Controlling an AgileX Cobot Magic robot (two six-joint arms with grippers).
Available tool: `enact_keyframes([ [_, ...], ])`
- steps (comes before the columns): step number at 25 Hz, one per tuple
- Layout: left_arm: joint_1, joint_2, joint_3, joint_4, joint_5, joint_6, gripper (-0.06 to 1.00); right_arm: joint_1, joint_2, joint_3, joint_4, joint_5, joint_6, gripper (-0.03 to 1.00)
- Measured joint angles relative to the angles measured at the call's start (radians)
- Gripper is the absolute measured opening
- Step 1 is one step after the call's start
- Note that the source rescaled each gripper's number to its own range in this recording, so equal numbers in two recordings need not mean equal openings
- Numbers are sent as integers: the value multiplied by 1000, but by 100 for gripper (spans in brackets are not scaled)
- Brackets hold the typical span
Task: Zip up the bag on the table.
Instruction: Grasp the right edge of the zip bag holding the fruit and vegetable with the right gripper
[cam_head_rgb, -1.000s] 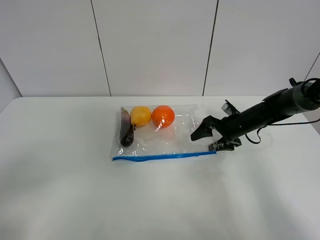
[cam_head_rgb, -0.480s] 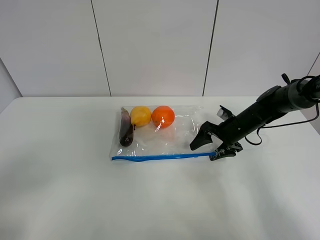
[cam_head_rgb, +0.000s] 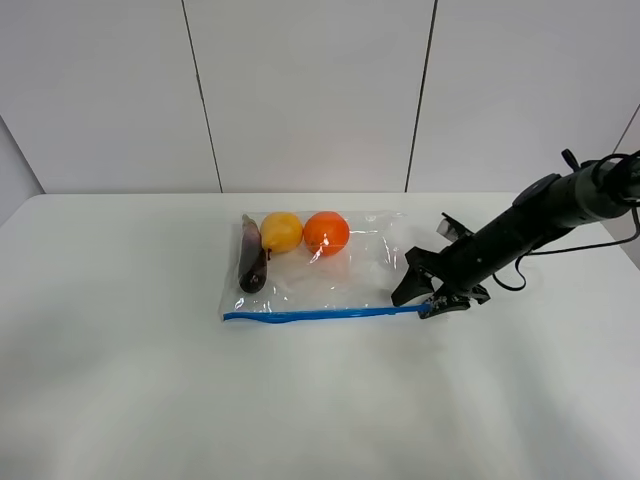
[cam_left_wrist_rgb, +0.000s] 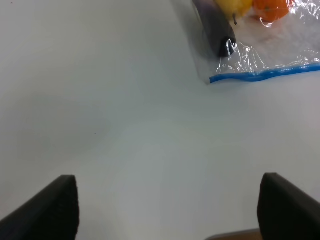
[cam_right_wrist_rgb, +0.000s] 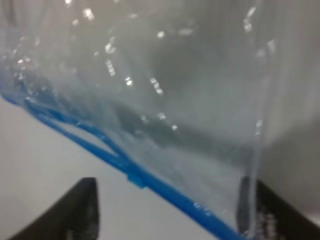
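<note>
The bag lies flat on the table, clear and crinkly, with an orange, a yellow fruit and a dark eggplant at its far side. Its blue zipper strip runs along the near edge. My right gripper sits at the strip's right end. In the right wrist view the bag corner and strip pass between the right gripper's parted fingers. My left gripper hangs open over bare table, well away from the bag.
White wall panels rise behind the table's far edge. The right arm stretches in low from the right with a cable looped at it. White tabletop spreads to the left and front of the bag.
The right gripper has slid in onto the right end of the blue strip and its jaws have narrowed. The bag and the left gripper have not moved.
</note>
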Motion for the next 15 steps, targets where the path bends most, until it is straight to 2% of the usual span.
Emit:
enact_keyframes([
  [11,0,0,0,0,0,0,89,0,8,2,4,-29,-27,41],
  [13,0,0,0,0,0,0,89,0,8,2,4,-30,-35,30],
  [15,0,0,0,0,0,0,89,0,8,2,4,-30,-46,12],
])
